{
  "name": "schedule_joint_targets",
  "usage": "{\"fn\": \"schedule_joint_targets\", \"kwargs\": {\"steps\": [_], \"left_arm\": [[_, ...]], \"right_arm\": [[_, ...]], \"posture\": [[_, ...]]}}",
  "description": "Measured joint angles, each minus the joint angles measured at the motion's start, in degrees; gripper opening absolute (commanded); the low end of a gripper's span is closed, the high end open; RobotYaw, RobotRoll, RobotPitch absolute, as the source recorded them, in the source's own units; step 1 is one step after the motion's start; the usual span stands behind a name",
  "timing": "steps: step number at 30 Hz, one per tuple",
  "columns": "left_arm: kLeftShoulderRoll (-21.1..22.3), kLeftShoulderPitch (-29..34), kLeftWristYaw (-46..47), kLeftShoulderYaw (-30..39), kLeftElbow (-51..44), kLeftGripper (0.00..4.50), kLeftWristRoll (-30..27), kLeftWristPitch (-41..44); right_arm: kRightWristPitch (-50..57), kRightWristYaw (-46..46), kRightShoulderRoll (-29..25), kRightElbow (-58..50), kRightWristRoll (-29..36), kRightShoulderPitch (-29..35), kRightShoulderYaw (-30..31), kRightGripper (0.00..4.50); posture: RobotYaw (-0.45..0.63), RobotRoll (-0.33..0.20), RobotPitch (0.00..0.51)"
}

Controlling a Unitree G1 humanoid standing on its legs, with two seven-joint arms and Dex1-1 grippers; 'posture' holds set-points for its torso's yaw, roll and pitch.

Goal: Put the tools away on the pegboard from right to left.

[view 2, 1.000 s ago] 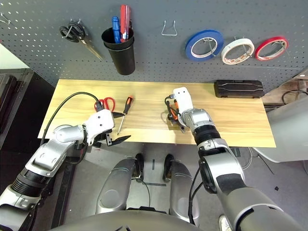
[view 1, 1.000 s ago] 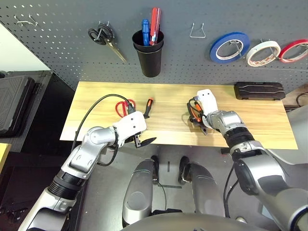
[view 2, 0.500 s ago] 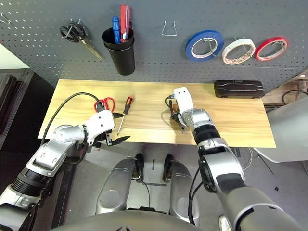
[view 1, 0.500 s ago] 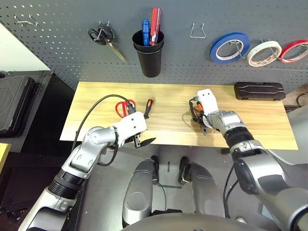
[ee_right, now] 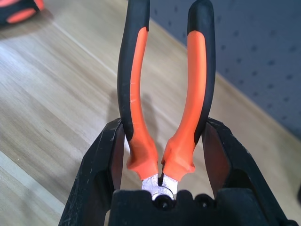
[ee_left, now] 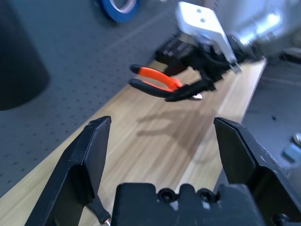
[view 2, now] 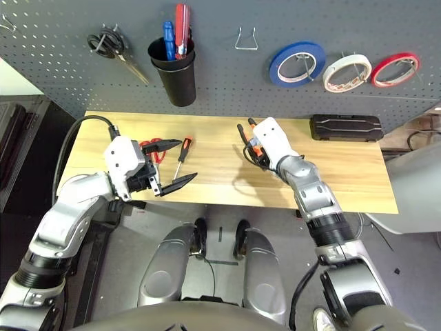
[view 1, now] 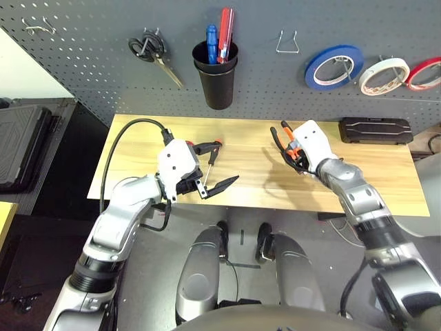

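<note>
Both arms have come up off the counter (view 1: pixel 386 181) since a second ago: the right tool (view 1: pixel 295 147) now carries the orange-and-black pliers (view 1: pixel 288 140) clear above the wood, where before they lay low against it, and the left tool (view 1: pixel 210 167) has risen and swung inward over the near edge.

Nearest, the left tool hangs with its two black fingers (ee_left: pixel 84 155) spread wide apart and nothing between them. Just beyond it on the counter lie the red-handled scissors (view 2: pixel 151 147) and, beside them to the right, the slim screwdriver (view 2: pixel 180 154) with its black-and-orange-red handle; from where I stand the tool partly hides the scissors.

Over to the right, the right tool is clamped on the pliers near their metal head, the handles (ee_right: pixel 136 70) sticking out ahead of the fingers, and their shadow falls on the wood beneath. Farther right, at the back of the counter, sits a black case (view 1: pixel 375 129).

Behind it all is the pegboard (view 1: pixel 83 62). Its black cup (view 1: pixel 215 76) holds a blue-handled tool (view 1: pixel 209 40) and a red one (view 1: pixel 224 31), standing upright. Left of the cup hang black-handled scissors (view 1: pixel 153 54); right of it an empty wire hook (view 1: pixel 287 43), then a blue tape roll (view 1: pixel 333 66), the white tape roll (view 1: pixel 384 74) and a red tape roll (view 1: pixel 424 72), each on its own hook.
</note>
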Motion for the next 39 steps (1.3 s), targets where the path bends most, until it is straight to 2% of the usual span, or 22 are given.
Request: {"fn": "schedule_joint_targets", "kwargs": {"steps": [6,9,14,25,32,39], "left_arm": [[-0.1,-3.2,3.9,4.5,-6.0,4.5,-6.0,6.5],[0.4,-4.8,5.4,6.6,-7.5,4.5,-8.7,9.1],[0.8,-7.0,7.5,8.6,-9.1,4.5,-12.2,12.1],[0.8,-9.9,9.6,8.7,-10.3,4.5,-15.5,13.6],[1.2,-10.0,9.6,9.7,-10.1,4.5,-16.2,13.6],[1.3,-10.0,9.4,9.6,-9.7,4.5,-16.1,13.0]], "right_arm": [[-11.4,1.1,-1.1,-1.8,1.7,2.2,-2.9,2.64],[-13.6,2.0,-1.1,-4.6,3.6,2.0,-4.4,2.64],[-13.1,2.8,-1.1,-9.4,5.7,0.0,-6.0,2.64],[-6.8,1.5,-0.8,-15.4,8.8,-5.7,-8.3,2.64],[-5.0,-1.2,-0.7,-19.7,8.7,-9.2,-9.1,2.64],[-5.7,-7.7,1.0,-19.3,6.5,-17.1,-11.0,2.64]], "posture": [[0.27,0.0,0.213],[0.27,0.0,0.209],[0.26,0.0,0.208],[0.23,0.0,0.206],[0.23,0.0,0.201],[0.22,0.0,0.187]]}}
